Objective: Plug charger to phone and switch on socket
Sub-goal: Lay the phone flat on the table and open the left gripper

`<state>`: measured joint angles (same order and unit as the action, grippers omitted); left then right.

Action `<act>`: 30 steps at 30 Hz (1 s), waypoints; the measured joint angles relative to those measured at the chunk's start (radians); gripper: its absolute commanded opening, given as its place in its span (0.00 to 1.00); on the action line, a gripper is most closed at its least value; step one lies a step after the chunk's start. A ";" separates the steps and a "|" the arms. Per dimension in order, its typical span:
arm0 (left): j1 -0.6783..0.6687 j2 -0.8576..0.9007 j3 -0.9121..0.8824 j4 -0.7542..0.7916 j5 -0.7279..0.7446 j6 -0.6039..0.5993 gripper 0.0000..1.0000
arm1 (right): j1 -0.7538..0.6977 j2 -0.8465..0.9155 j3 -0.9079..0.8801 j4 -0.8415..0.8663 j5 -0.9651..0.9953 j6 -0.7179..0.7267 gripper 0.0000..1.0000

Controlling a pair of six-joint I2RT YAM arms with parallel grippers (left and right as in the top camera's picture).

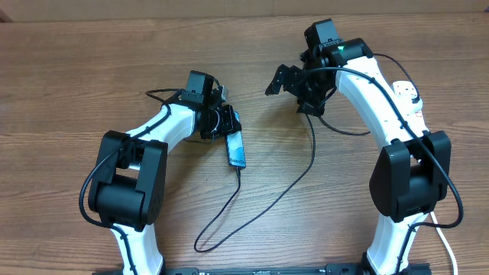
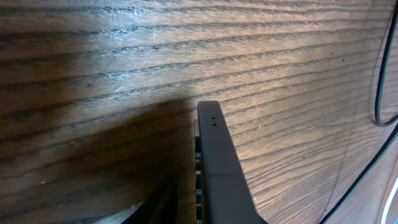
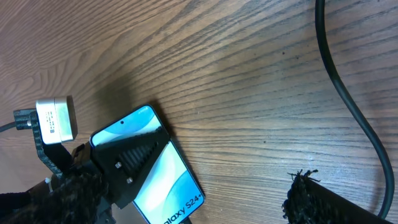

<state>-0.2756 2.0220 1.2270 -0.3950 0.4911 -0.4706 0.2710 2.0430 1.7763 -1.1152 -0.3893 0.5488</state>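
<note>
The phone (image 1: 236,150) is tilted up on its edge on the wood table with its blue-white screen facing right; it also shows in the right wrist view (image 3: 176,179). The charger (image 1: 306,172), a thin black cable, loops from the phone's lower end across the table, passes under my right gripper (image 3: 348,93), and curves toward the socket (image 1: 409,93). The socket is a white power strip partly hidden behind my right arm. My left gripper (image 1: 227,122) sits at the phone's upper end, its fingers (image 2: 185,193) a narrow gap apart; any grip is hidden. My right gripper (image 1: 294,90) hangs wide open and empty (image 3: 233,158).
The left arm's small silver camera box (image 3: 55,120) shows beside the phone. Black cable runs along the right edge of the left wrist view (image 2: 378,74). A white cord (image 1: 447,248) leaves the table at the front right.
</note>
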 measured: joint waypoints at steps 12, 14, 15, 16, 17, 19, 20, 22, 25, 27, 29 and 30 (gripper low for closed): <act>0.000 0.000 0.000 0.000 -0.005 0.004 0.31 | 0.000 0.000 0.000 0.001 0.000 0.000 0.97; -0.001 0.000 0.000 0.000 -0.005 0.003 0.32 | 0.000 0.000 0.000 0.000 0.000 0.000 0.97; -0.002 0.000 0.000 0.000 -0.005 0.003 0.32 | 0.000 0.000 0.000 0.000 0.000 0.000 0.97; -0.003 0.000 0.000 0.000 -0.005 0.003 0.33 | 0.000 0.000 0.000 0.001 0.000 0.000 0.97; -0.004 0.000 0.000 0.000 -0.005 0.003 0.33 | 0.000 0.000 0.000 0.000 0.000 0.000 0.97; -0.005 0.000 0.000 -0.001 -0.005 0.003 0.33 | 0.000 0.000 0.000 0.001 0.000 0.000 0.97; -0.005 0.000 0.000 -0.002 -0.003 0.003 0.33 | 0.000 0.000 0.000 0.001 0.000 0.000 0.97; -0.005 0.000 0.000 -0.002 -0.002 0.003 0.33 | 0.000 0.000 0.000 0.001 0.000 0.000 0.97; -0.005 0.000 0.000 -0.005 -0.001 0.003 0.32 | 0.000 0.000 0.000 0.000 0.000 0.000 0.97; -0.005 0.000 0.000 -0.007 0.001 0.003 0.32 | 0.000 0.000 0.000 0.000 0.000 0.000 0.97; -0.005 0.000 0.000 -0.009 0.002 0.003 0.30 | 0.000 0.000 0.000 0.000 0.000 0.000 0.97; -0.005 0.000 0.000 -0.009 0.002 0.003 0.30 | 0.000 0.000 0.000 0.000 0.000 0.000 0.97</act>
<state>-0.2802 2.0220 1.2274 -0.4042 0.4931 -0.4671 0.2710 2.0430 1.7763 -1.1152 -0.3889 0.5488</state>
